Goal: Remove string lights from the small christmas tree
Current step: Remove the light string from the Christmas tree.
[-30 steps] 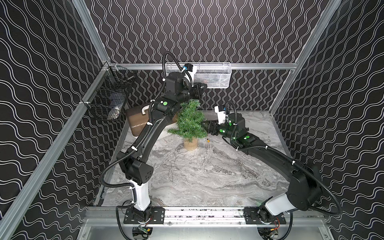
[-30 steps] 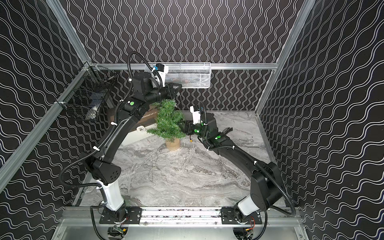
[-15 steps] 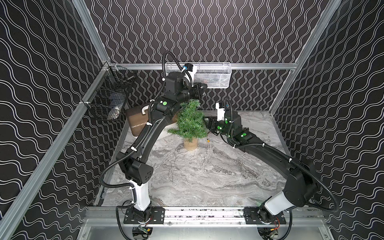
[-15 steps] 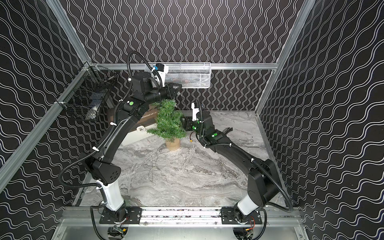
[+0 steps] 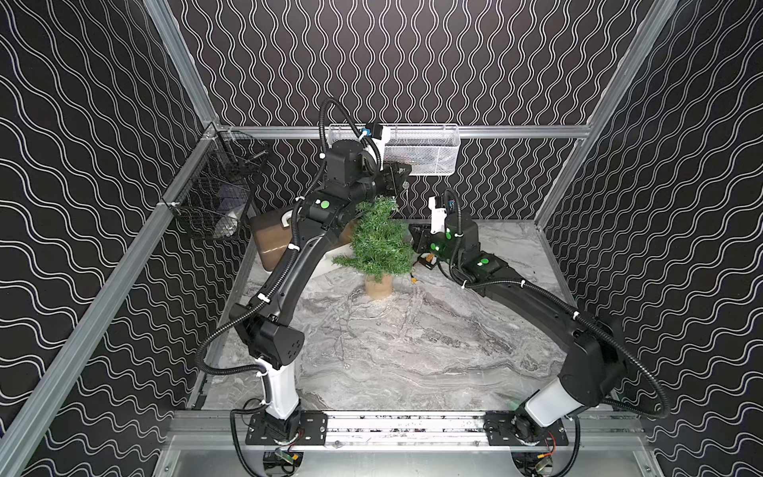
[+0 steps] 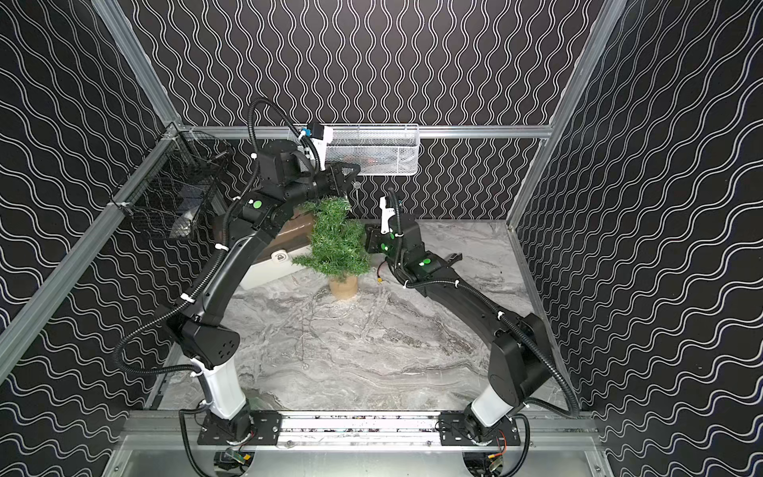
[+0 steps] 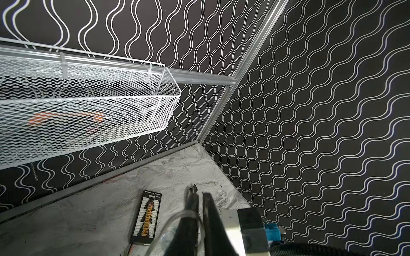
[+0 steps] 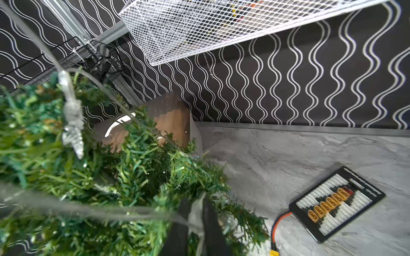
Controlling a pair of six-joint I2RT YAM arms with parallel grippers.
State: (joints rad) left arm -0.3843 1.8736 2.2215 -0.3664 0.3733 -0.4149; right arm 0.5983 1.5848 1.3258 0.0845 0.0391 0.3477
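The small christmas tree (image 5: 380,243) (image 6: 336,243) stands upright on its tan base (image 5: 378,286) near the back of the table. The string lights show in the right wrist view as a clear wire with an icicle-like bulb (image 8: 72,117) draped over the green branches. My right gripper (image 8: 196,204) (image 5: 413,241) is pushed into the tree's right side, shut on a pale bulb and wire of the string lights. Above the treetop, my left gripper (image 7: 198,195) (image 5: 402,175) is shut with a loop of the clear wire (image 7: 177,216) caught at its fingers. A short piece dangles below it (image 5: 406,186).
A white mesh basket (image 5: 417,150) hangs on the back wall just behind the left gripper. A black wire basket (image 5: 214,198) hangs on the left rail. A brown box (image 5: 270,239) lies behind the left arm. A black connector board (image 8: 337,204) (image 7: 147,218) lies right of the tree.
My right gripper has moved toward the back and slightly up at the tree's side and closed its jaws on the wire. The left arm and the tree have stayed put.
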